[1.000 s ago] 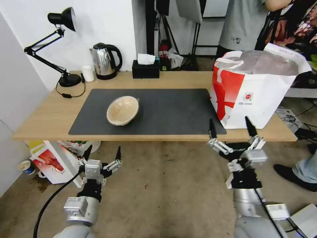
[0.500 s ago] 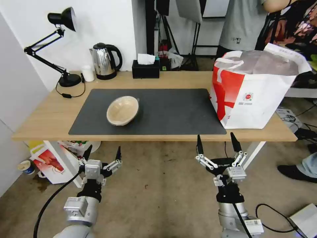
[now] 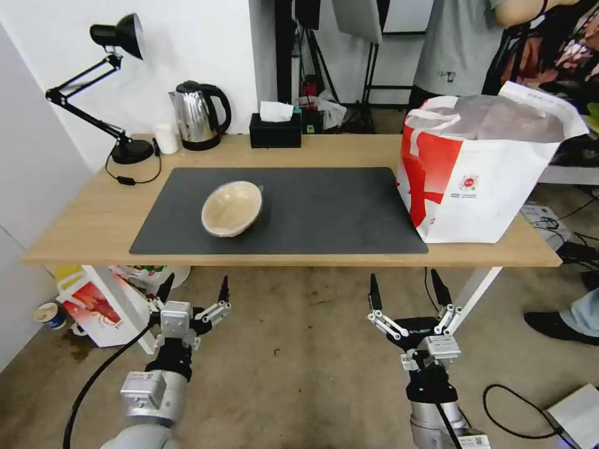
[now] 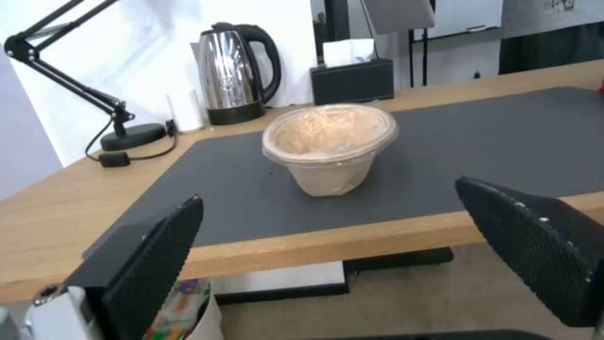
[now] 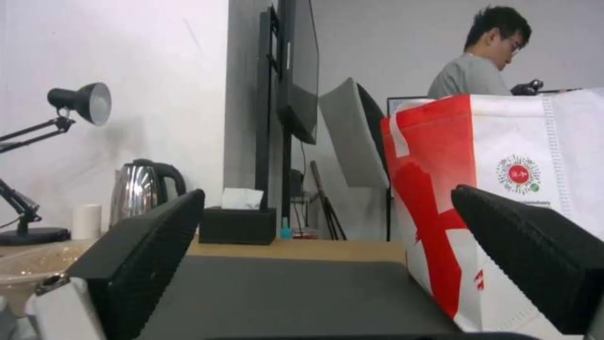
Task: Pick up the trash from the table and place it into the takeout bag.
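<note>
- The worktop [image 3: 93, 218] is a long slab of pale wood grain on white legs, with a flat, matte dark grey mat [image 3: 324, 212] over its middle.
- A tan paper bowl [image 3: 232, 208] sits on the mat's left half, tilted; it is round and tapered, with a thin clear film lining that crinkles over its rim.
- The takeout bag [image 3: 499, 193] stands on the worktop's right end, its near corner on the mat's right edge: boxy, of white woven fabric with a red side panel, soft white handles, a silver foil lining and a small red logo.
- The left tool [image 3: 194, 290] hangs in front of the worktop, lower than its near edge, released, its two black, pointed, dimpled fingers [image 4: 154, 264] spread wide with nothing between them.
- The right tool [image 3: 405, 291] hangs likewise below the edge, nearer the bag, also released and empty.
</note>
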